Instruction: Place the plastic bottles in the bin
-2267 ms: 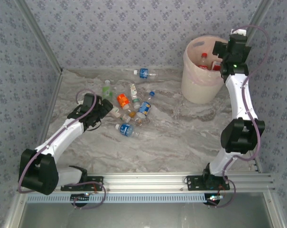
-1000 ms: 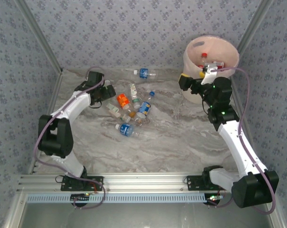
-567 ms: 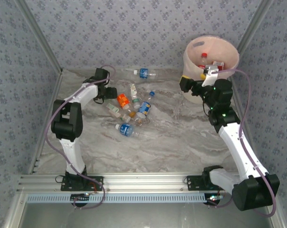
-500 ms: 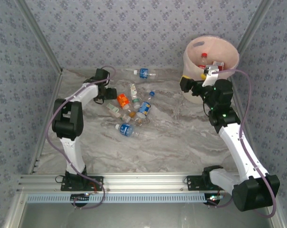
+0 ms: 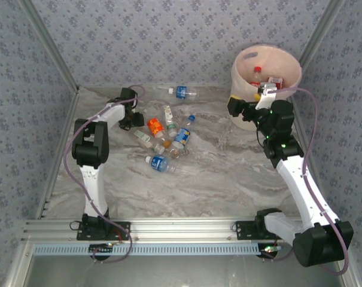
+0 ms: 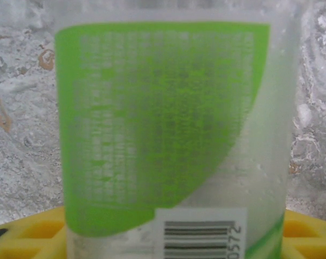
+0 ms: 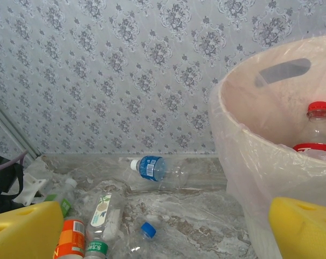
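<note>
**Green-label bottle, upper left of bench, between pads of left gripper**

Item: green-label bottle (image 6: pixel 168 124). Small, clear plastic, barcode at foot of label. Contents not discernible.

Location: upper left of the overhead view, at the left fringe of the loose plastic bottles (image 5: pixel 167 139) strewn across mid-bench (image 5: pixel 228 173). Well apart from the bin (image 5: pixel 239 81) at upper right.

Handling (judged): light and thin-walled, likely to dent under a hard squeeze. Smooth and round, so apt to slip or roll. Best taken across the labelled mid-body, where the label gives some purchase. Cap and neck to be avoided.

Left gripper (image 5: pixel 133 118): jaws drawn partway in. Yellow pads (image 6: pixel 28 232) laid against both flanks of the bottle, low on the label. Firmness of hold not to be told. Marbled bench close behind the bottle, so judged not yet lifted.

Right gripper (image 7: pixel 165 229): jaws spread full wide, holding nothing, touching nothing. Placed just beside the bin's near wall.

Also noted: red-capped bottle (image 7: pixel 316 127) already inside the bin, pale bag over the rim. Blue-label bottle (image 7: pixel 152 167) lying alone near the back wall. Most of the lot left on the bench.
</note>
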You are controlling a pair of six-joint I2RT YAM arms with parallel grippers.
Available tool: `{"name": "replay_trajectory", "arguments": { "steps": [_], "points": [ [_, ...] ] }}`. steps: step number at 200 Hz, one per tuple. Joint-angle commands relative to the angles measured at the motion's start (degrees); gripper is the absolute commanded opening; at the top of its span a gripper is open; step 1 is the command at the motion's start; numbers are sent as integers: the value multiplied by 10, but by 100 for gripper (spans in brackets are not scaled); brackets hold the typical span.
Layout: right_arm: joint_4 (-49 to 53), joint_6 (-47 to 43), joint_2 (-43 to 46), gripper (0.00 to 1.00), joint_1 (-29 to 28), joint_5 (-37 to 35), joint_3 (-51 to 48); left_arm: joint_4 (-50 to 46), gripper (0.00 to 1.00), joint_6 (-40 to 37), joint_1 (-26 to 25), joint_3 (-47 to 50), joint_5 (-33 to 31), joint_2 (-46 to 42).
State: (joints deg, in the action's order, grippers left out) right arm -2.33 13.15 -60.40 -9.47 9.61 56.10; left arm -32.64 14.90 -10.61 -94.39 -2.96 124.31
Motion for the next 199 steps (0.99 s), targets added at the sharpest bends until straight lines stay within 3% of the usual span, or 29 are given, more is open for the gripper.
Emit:
{"name": "replay_trajectory", "arguments": {
  "steps": [1, 76, 139, 174, 199],
  "points": [
    [0, 11, -4, 100, 1, -9, 11, -18, 56, -4, 0, -15, 6, -1],
    [-7, 25, -34, 100, -13, 23, 12, 18, 48, -6, 2, 35, 13, -110],
    [-38, 70, -59, 100, -37, 25, 19, 114, 45, -1, -4, 140, 143, -268],
    [-45, 106, -82, 100, -55, 32, 37, 162, 45, -8, -32, 191, 182, -359],
    [-17, 147, -109, 100, -66, 33, 74, 180, 45, -41, -78, 220, 161, -413]
  ]
}}
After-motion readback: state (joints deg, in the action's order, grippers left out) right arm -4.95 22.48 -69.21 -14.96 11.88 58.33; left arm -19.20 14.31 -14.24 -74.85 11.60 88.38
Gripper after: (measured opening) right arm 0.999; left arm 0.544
